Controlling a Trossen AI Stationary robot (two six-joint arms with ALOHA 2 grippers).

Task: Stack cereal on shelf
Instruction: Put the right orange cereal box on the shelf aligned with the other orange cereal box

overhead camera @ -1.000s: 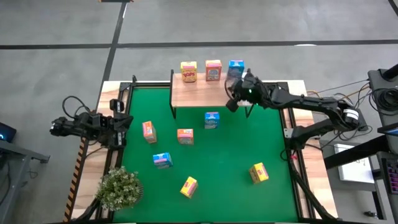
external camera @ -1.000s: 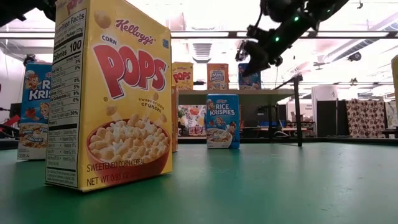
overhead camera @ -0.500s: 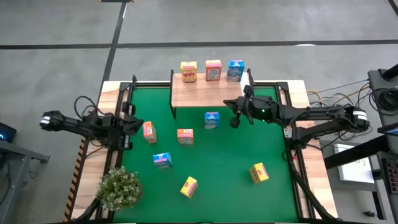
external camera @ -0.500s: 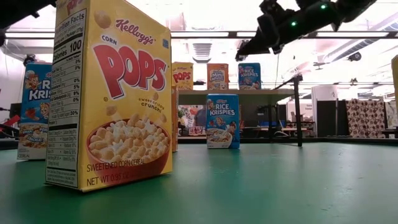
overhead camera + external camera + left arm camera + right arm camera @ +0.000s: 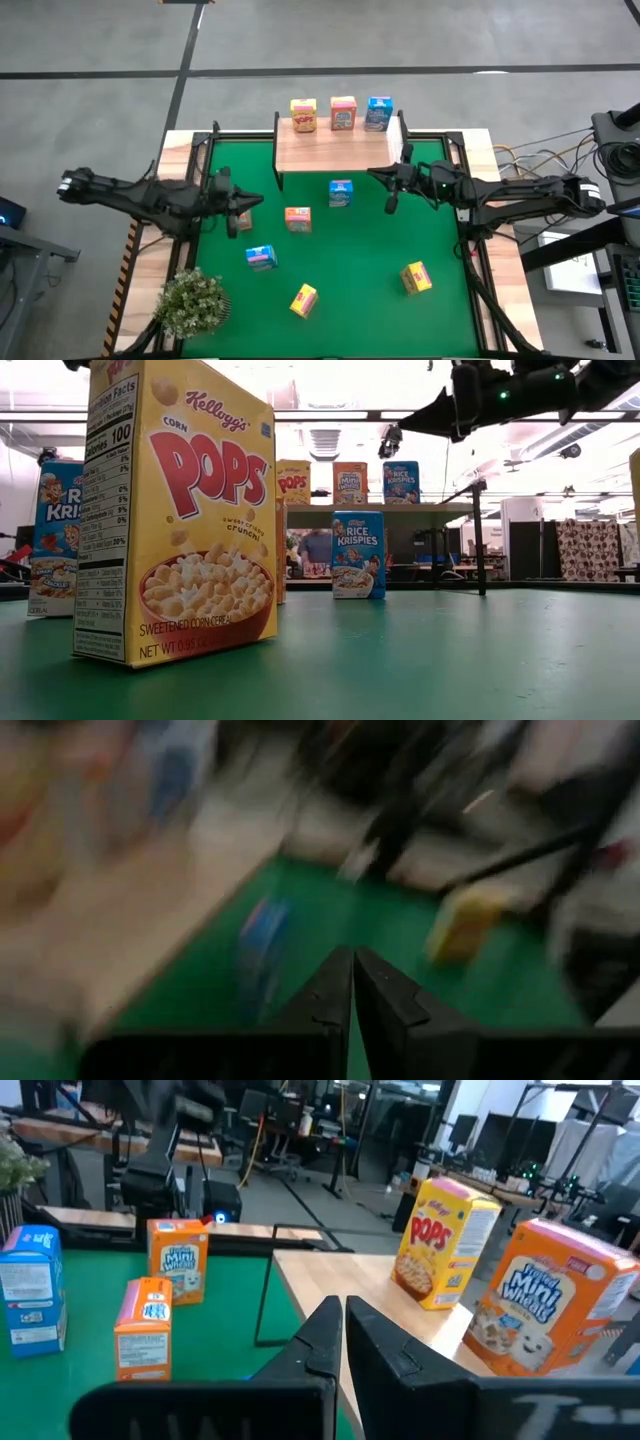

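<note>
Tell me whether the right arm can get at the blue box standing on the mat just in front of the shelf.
Probably yes. The right gripper, shut, hangs just right of that blue box, with bare green mat between them. The shelf behind could crowd a grasp.

On a green mat [image 5: 370, 300] stand printed cereal boxes, a yellow Corn Pops box [image 5: 175, 510] lettered in red, a blue Rice Krispies box [image 5: 357, 554] and an orange Mini Wheats box [image 5: 550, 1315], beside the light-wood shelf [image 5: 330, 148] with black legs.
</note>
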